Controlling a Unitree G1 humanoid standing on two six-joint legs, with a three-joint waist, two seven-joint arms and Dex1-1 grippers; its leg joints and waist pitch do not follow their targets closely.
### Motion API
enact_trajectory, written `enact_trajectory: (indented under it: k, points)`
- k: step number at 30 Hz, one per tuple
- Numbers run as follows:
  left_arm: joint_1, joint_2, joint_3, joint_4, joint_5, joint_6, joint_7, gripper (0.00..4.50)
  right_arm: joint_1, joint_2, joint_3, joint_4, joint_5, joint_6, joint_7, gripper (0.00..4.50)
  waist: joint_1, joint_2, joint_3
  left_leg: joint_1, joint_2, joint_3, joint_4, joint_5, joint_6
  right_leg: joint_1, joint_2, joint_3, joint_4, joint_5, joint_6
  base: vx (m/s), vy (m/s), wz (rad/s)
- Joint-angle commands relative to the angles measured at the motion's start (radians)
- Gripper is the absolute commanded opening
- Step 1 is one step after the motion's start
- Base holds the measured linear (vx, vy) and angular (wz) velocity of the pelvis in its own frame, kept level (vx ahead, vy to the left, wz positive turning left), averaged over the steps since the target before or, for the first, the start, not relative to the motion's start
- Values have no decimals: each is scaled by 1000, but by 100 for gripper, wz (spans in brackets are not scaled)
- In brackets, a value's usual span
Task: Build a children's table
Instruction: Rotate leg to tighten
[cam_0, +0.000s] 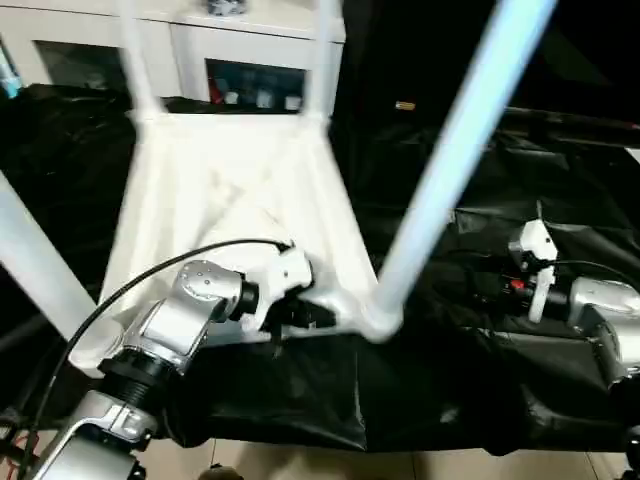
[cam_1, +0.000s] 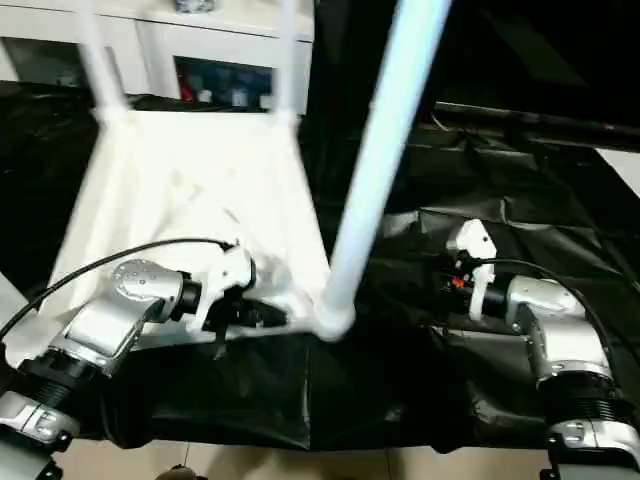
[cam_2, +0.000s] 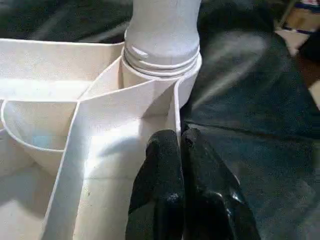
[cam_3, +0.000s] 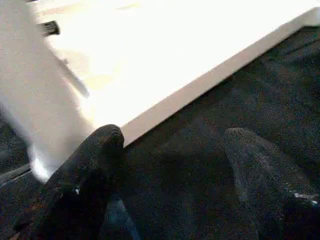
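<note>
The white tabletop (cam_0: 230, 190) lies upside down on a black cloth, ribbed underside up. Four white legs stand in its corner sockets: the near right leg (cam_0: 450, 150), the near left leg (cam_0: 35, 265) and two far legs (cam_0: 135, 55). My left gripper (cam_0: 305, 315) sits at the near edge beside the near right socket (cam_2: 160, 65). In the left wrist view its black fingers (cam_2: 160, 185) are pressed together over the tabletop's thin rim wall. My right gripper (cam_1: 455, 280) hangs open over the cloth to the right of the table, fingers (cam_3: 95, 160) apart with nothing between them.
A white cabinet with glass doors (cam_0: 250, 50) stands behind the table. The black cloth (cam_0: 480, 380) covers the work surface and drops off at the near edge, where pale floor (cam_0: 300, 465) shows. A black cable runs along my left forearm (cam_0: 170, 330).
</note>
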Motion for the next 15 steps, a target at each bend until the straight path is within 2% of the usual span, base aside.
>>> enact_trajectory:
  k: [1,5,9,11,12,13,14,15]
  points:
    - [-17,-12,-40,-5,-7,-51,-48,0,-4,-1,-6,17,-18,-21,-44,356,-10,-8,-62,13,-15,25,-64,-210,56,44,-12,7,-67,-224,-202,0,0,0]
    - [-16,6,-39,3,-14,-59,-82,0,7,11,-18,6,-21,-24,-90,356,-12,-9,-62,9,-18,24,-66,-205,46,48,-11,7,-66,-220,-191,0,0,0]
    - [13,33,-23,-36,-31,-62,-92,0,14,45,-44,10,-22,-43,-176,356,-14,-12,-63,10,-17,24,-66,-209,40,46,-12,7,-65,-231,-187,0,0,0]
    - [20,34,-16,-42,-34,-77,-80,0,13,55,-51,11,-22,-43,-204,356,-14,-8,-63,12,-16,24,-66,-205,38,46,-11,7,-64,-218,-191,0,0,0]
    - [35,38,2,-64,-58,-52,-79,28,11,75,-73,12,-15,-15,-270,363,-15,-20,-63,10,-17,25,-66,-197,38,47,-10,7,-63,-212,-191,0,0,0]
    - [39,40,9,-71,-66,-42,-78,28,10,82,-80,12,-13,-4,-293,363,-14,-12,-63,11,-17,24,-67,-184,34,47,-12,8,-59,-201,-193,0,0,0]
    - [52,41,34,-88,-73,-39,-47,28,13,98,-98,6,-17,11,-366,363,-15,-15,-63,11,-16,24,-67,-184,35,46,-10,7,-60,-198,-194,0,0,0]
    - [62,42,53,-100,-75,-41,-22,58,17,109,-110,1,-22,20,-416,365,-14,-13,-63,12,-18,25,-67,-170,29,47,-9,7,-56,-179,-198,0,0,0]
